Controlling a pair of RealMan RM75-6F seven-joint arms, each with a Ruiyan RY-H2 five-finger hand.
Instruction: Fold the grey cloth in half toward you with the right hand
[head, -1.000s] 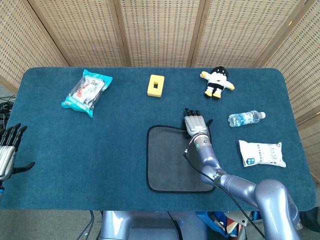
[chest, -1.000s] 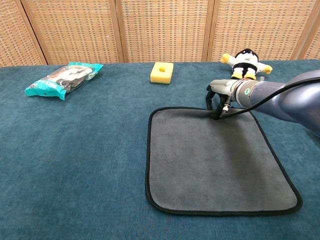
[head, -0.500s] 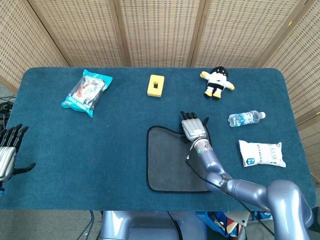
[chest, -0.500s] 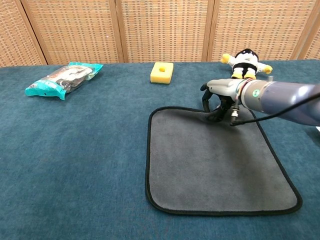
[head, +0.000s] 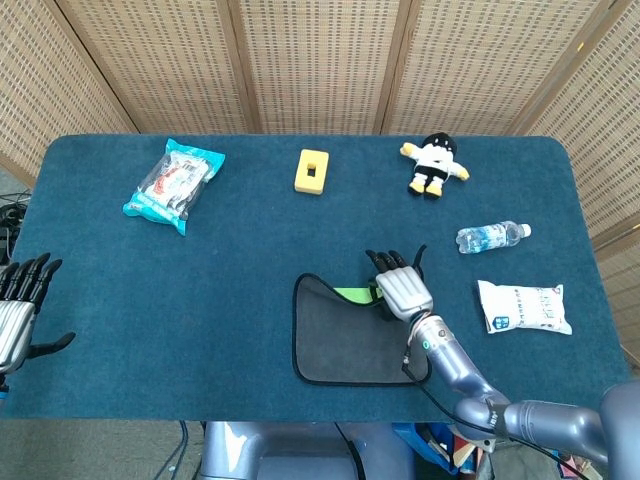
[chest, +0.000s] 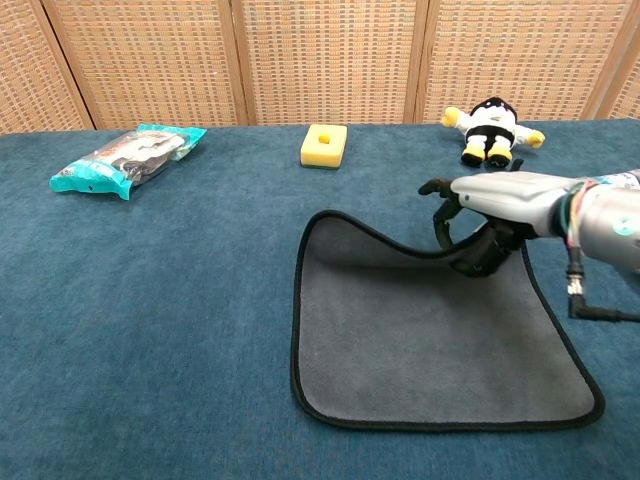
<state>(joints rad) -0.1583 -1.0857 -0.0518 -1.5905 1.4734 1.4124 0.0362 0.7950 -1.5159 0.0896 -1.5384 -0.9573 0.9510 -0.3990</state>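
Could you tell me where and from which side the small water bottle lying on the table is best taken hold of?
Probably around the middle of its body. The water bottle lies on its side, its length running left to right, so a hand coming down from above could close across the narrow width. It has bare table around it, with the white packet nearer the robot but apart from it.

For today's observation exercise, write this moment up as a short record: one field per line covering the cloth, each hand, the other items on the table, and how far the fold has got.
cloth: grey cloth, far edge lifted off the table, near part flat
right hand: right hand grips the cloth's far edge
left hand: left hand at the table's left edge, fingers apart, holds nothing
other items: teal packet, yellow block, plush doll, water bottle, white pouch
fold progress: begun, not yet folded in half
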